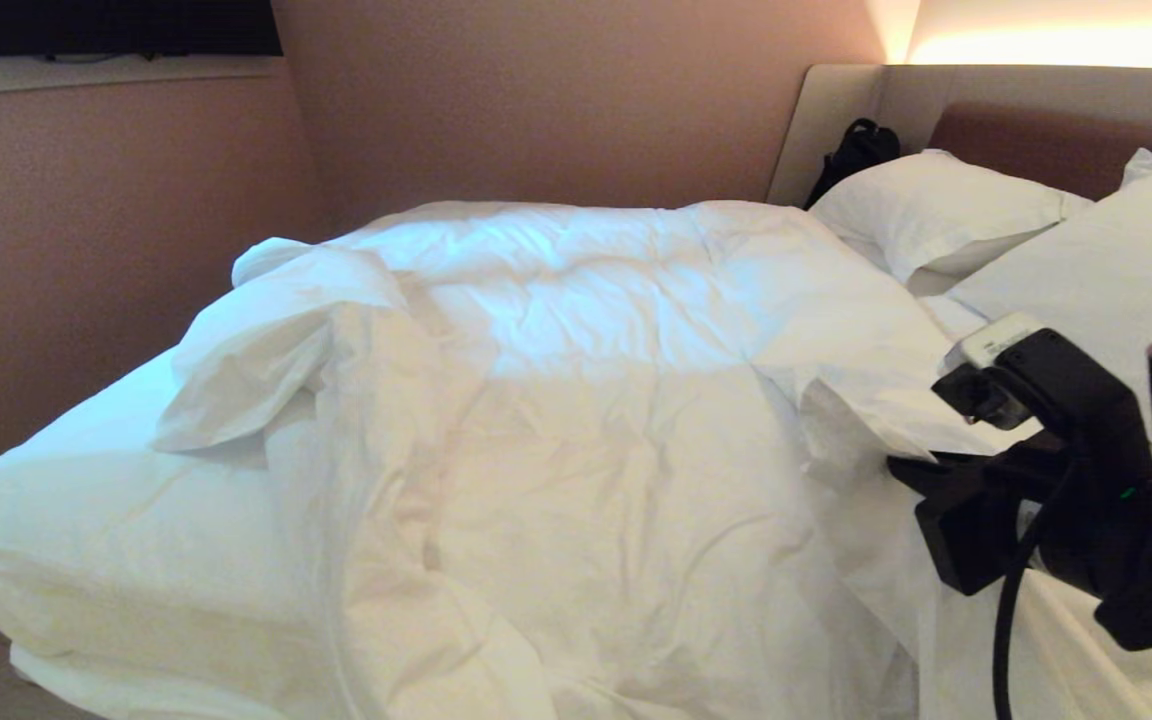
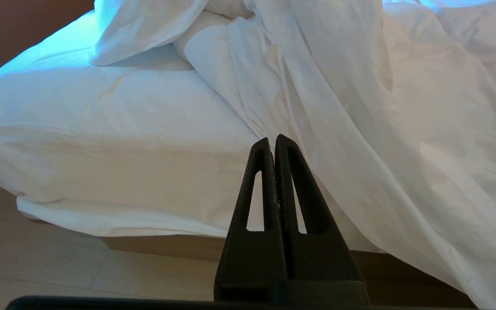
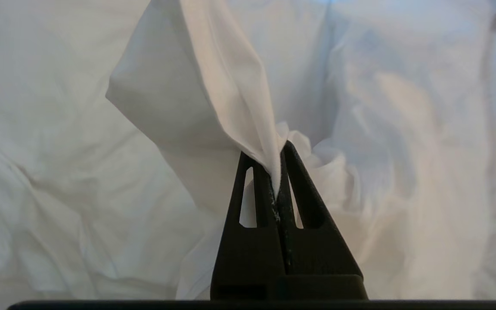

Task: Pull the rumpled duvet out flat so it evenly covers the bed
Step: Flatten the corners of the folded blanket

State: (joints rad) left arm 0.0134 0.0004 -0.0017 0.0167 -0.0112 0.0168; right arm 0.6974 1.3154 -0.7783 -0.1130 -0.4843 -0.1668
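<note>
Two plump white pillows [image 1: 946, 205] against padded beige-and-brown headboard [image 1: 1036, 130], far right. Rumpled puffy white duvet [image 1: 576, 400] heaped across wide white-sheeted bed [image 1: 46, 500], bunched at left. Black right gripper [image 3: 277, 172] at near right, clamped on pinched duvet fold. Black left gripper [image 2: 273, 148] closed, empty, beside near bed edge.

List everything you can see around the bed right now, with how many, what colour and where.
duvet: one, white, rumpled in a heap across the middle of the bed, one fold pinched up
bed: one, white-sheeted mattress on a tan base, bare sheet at the foot end
pillows: two, white, against the headboard
headboard: one, beige and brown, far right
bag: one, black, in the corner behind the pillows
left end effector: black, shut, empty, low beside the bed
right end effector: black, shut on the duvet fold
</note>
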